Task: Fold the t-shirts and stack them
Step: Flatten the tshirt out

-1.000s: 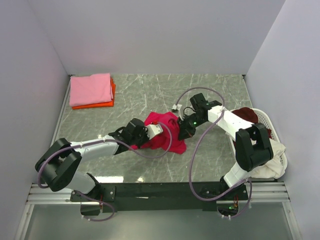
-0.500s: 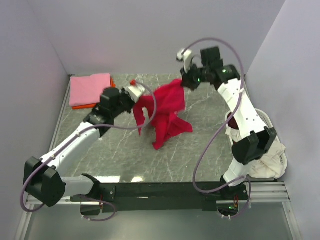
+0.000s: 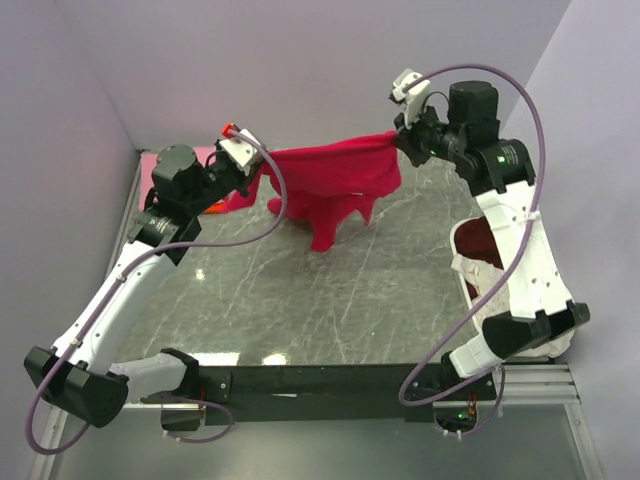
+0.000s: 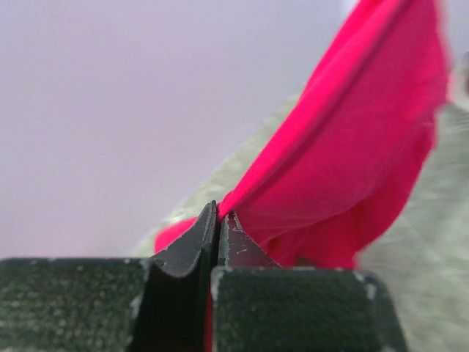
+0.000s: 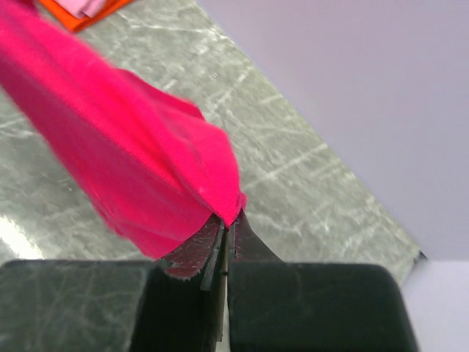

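Observation:
The crimson red t-shirt [image 3: 335, 180] hangs stretched in the air between both grippers, high over the back of the table, its lower part drooping to a point. My left gripper [image 3: 250, 166] is shut on its left end; in the left wrist view the red t-shirt [image 4: 352, 161] runs out from the closed gripper [image 4: 218, 217]. My right gripper [image 3: 401, 140] is shut on its right end; in the right wrist view the red t-shirt [image 5: 132, 161] spreads from the closed gripper [image 5: 229, 224]. A folded pink t-shirt [image 3: 205, 155] on an orange one [image 5: 73, 15] lies at the back left, mostly hidden by my left arm.
A white oval basket [image 3: 470, 265] at the right edge holds a maroon t-shirt [image 3: 485, 245] and cream fabric [image 3: 520, 345]. The grey marble table [image 3: 330, 300] is walled at the back and on both sides.
Both arms have lifted the red t-shirt off the table, moved it up and back, and spread apart, so the t-shirt now hangs stretched wide between them.

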